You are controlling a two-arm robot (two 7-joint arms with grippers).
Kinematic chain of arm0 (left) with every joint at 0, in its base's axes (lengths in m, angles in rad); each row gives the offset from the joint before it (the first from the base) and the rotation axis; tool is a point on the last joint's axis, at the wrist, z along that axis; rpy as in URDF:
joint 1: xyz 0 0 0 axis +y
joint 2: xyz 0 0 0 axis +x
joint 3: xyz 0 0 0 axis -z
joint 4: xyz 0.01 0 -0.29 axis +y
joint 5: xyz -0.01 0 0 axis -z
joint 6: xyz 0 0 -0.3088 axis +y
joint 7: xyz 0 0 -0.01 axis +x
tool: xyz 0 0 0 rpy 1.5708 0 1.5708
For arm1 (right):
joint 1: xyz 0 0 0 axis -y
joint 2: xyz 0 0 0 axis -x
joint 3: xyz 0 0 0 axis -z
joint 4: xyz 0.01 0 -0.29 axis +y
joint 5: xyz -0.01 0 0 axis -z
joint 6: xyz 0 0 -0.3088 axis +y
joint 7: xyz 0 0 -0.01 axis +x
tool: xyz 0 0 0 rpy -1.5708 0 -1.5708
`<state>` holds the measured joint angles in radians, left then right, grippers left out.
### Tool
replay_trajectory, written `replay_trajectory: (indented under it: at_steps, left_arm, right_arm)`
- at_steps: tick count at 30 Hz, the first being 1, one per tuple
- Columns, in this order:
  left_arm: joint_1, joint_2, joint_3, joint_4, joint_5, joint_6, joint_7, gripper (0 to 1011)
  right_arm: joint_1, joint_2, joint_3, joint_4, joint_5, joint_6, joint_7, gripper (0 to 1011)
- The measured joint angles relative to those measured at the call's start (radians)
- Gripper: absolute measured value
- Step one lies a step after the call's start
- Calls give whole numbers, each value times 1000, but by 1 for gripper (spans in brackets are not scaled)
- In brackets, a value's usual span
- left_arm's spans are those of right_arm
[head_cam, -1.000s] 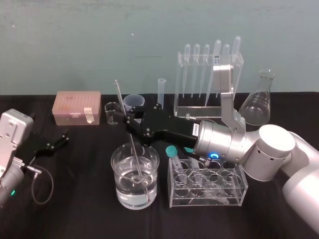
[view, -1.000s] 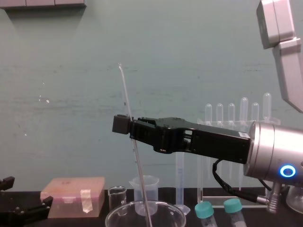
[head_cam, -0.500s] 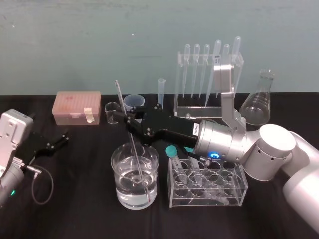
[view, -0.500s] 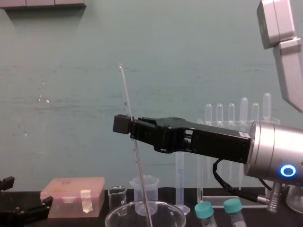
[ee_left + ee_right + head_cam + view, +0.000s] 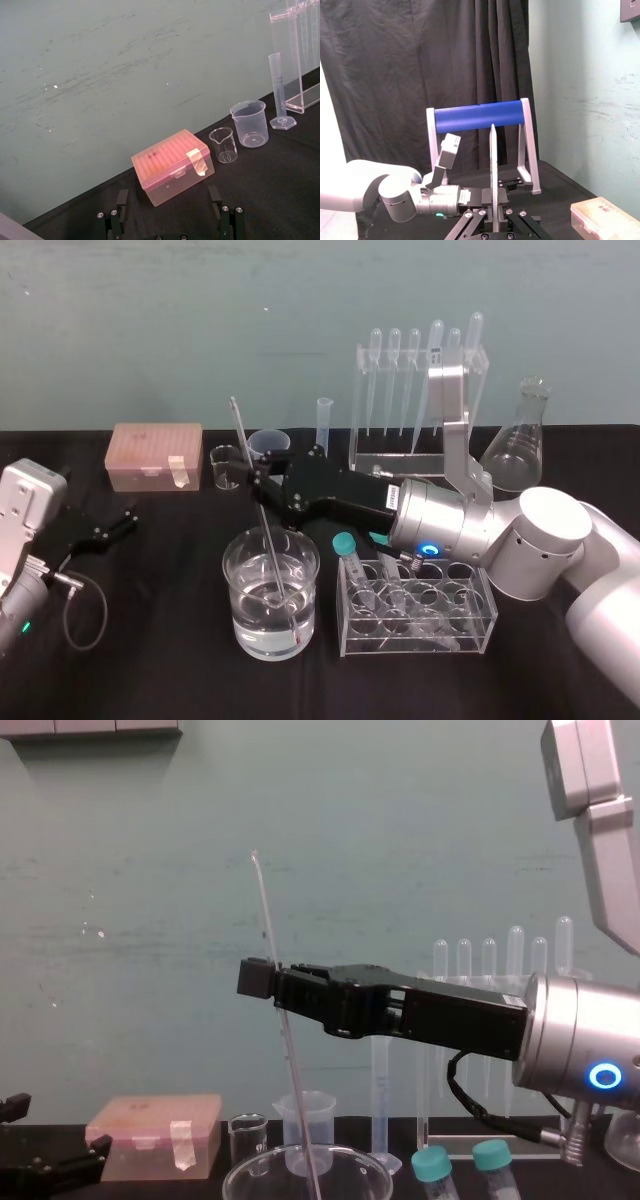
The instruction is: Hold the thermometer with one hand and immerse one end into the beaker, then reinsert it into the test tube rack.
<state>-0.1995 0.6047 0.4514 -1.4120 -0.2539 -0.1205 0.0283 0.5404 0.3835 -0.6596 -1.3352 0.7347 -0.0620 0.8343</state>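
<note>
Centre frame, the fingers of your right gripper pinch the thermometer mid-shaft, with its tip in the beaker. It is thin glass, likely brittle and slippery, so grip it gently there. The left gripper is parked lower left, fingers spread.

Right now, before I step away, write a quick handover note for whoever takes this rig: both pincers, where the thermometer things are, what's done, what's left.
Right pincer: shut on the thermometer near mid-length, above the beaker.
Left pincer: open, holding nothing, held above the table at the robot's left.
Thermometer: tilted, lower end under the water, close to the beaker's bottom.
Test tube rack: just right of the beaker, capped tubes in it.
Done: pick-up and immersion.
Left: lift the thermometer out and reinsert it into the rack.
</note>
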Motion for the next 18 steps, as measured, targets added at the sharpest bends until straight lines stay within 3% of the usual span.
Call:
replay_trajectory:
  at_steps: [18]
  left_arm:
    - [0, 0, 0, 0, 0, 0, 0, 1008]
  right_arm:
    - [6, -3, 1, 6, 0, -3, 0, 57]
